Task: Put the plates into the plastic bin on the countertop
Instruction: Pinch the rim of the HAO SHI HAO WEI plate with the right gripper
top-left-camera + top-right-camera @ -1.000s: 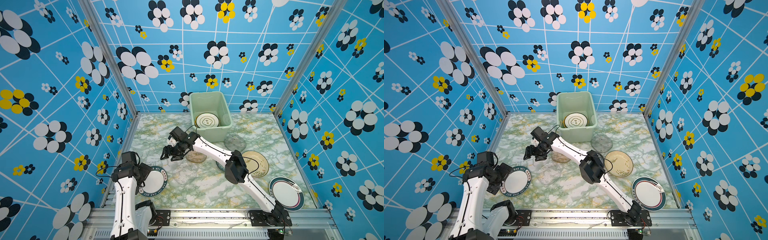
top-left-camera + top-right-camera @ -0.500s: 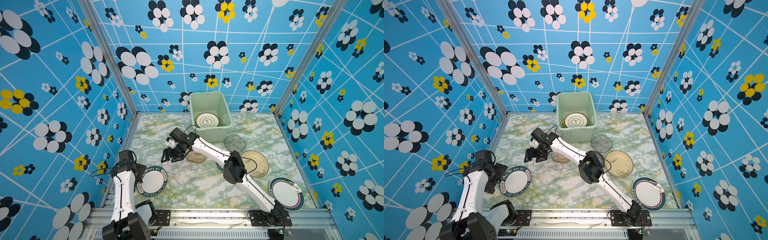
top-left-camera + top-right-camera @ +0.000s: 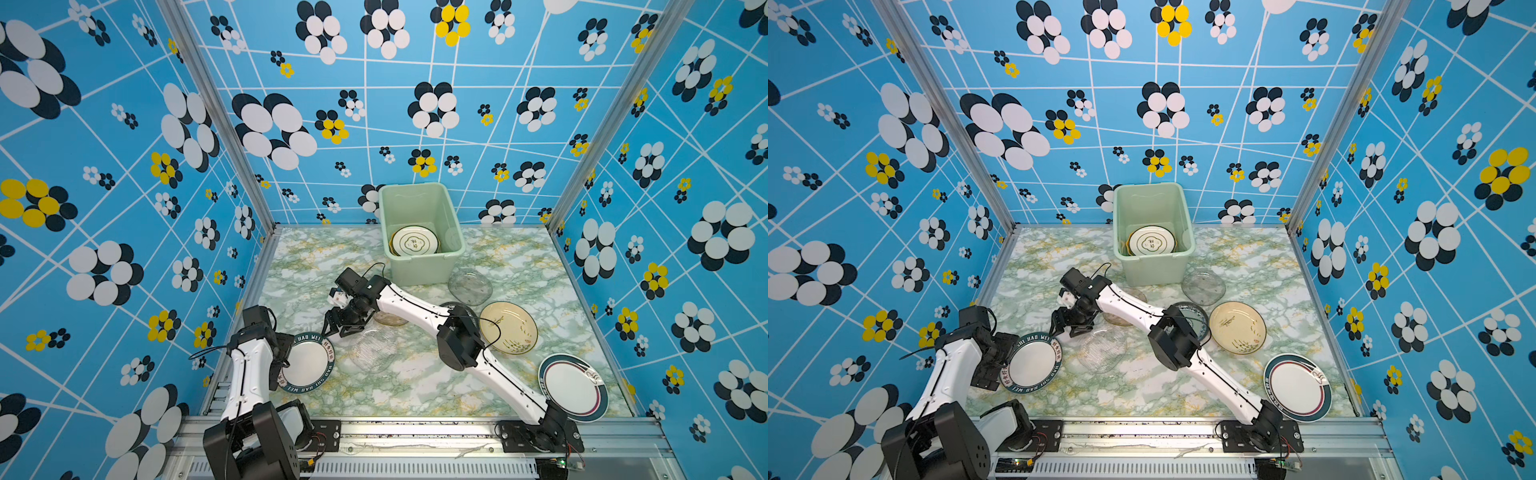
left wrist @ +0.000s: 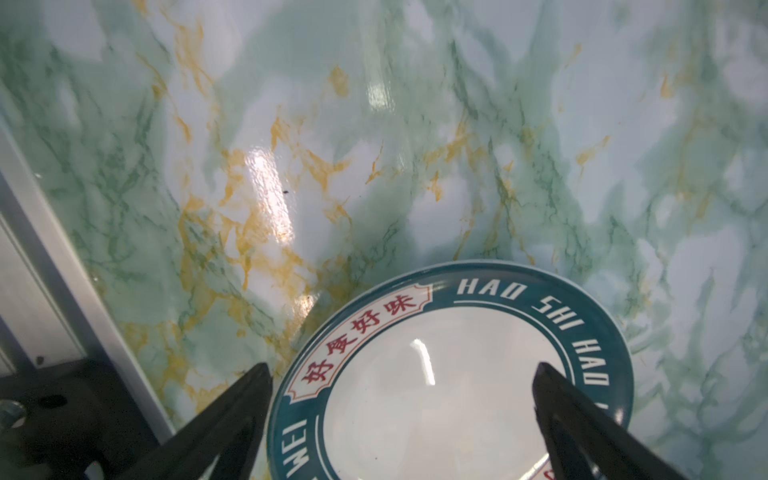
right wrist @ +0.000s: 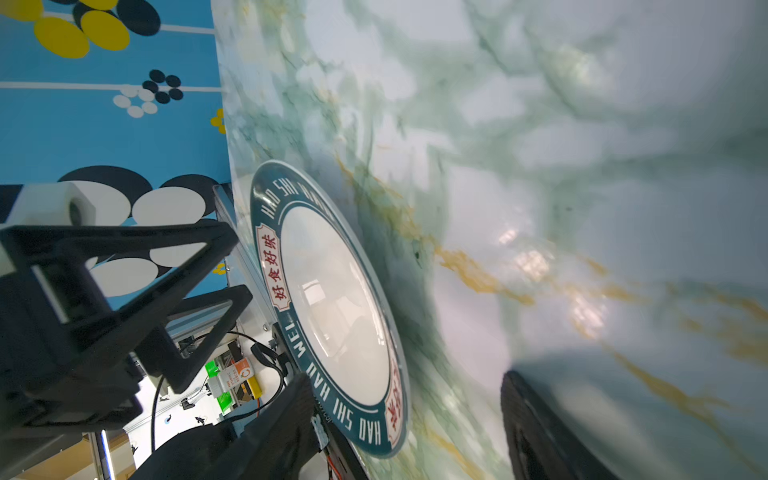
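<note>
A: Count of plates on the countertop (image 3: 415,386)?
B: Seven. One teal-rimmed plate (image 3: 308,361) lettered HAO SHI HAO WEI, front left. One clear ribbed glass plate (image 3: 374,349) just beside it, mid-counter. One brown glass plate (image 3: 390,320), partly under the right arm. One blue-patterned plate (image 3: 1196,316), mostly hidden by that arm's elbow. One cream plate (image 3: 509,328). One grey-clear glass plate (image 3: 469,286) by the bin's front corner. One white dark-rimmed plate (image 3: 573,386), front right corner.
A: Mint plastic bin (image 3: 424,270)?
B: One, against the back wall. One white plate with a lobed outline (image 3: 414,241) lies on top inside, a yellow edge showing beneath it (how many lie under, cannot tell).
A: Grippers?
B: Two. Left gripper (image 4: 401,374): jaws wide apart, astride the teal-rimmed plate's rim, one finger outside the rim and one over the plate. Cannot tell whether they touch it. Right gripper (image 3: 340,328): jaws apart with countertop and the teal-rimmed plate's edge seen between them, low at the clear ribbed glass plate's far edge, near the teal-rimmed plate
</note>
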`<control>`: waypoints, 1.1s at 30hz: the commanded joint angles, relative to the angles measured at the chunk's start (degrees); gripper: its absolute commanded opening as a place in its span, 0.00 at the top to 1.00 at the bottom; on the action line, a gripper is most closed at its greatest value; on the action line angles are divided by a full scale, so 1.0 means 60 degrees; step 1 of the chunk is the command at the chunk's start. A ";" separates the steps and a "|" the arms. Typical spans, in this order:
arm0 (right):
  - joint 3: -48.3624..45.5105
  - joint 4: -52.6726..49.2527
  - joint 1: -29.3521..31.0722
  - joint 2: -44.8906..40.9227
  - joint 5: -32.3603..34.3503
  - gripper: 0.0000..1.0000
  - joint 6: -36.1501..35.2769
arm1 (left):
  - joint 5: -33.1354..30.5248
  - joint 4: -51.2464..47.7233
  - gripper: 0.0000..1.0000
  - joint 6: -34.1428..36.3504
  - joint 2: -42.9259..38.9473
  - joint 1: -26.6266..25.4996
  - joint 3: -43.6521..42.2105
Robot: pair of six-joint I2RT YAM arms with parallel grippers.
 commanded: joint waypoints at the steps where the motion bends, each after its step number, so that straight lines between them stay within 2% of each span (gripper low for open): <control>1: 0.0398 0.0093 0.0066 0.0400 -0.0453 0.30 0.0115 | 0.0239 0.0425 0.01 -0.0318 0.0118 0.0086 -0.0149; 18: 0.0711 0.0955 0.0324 0.0964 -0.1383 0.61 0.0760 | 0.0673 0.1197 0.01 -0.0474 0.0390 0.0051 -0.0596; 29: 0.0784 0.0976 0.0384 0.0917 -0.1307 0.90 0.0791 | 0.0980 0.1616 0.01 -0.0465 0.0598 -0.0001 -0.0680; 33: 0.0786 0.0860 0.0384 0.0867 -0.1134 0.98 0.0734 | 0.0968 0.1589 0.01 -0.0370 0.0531 -0.0067 -0.0516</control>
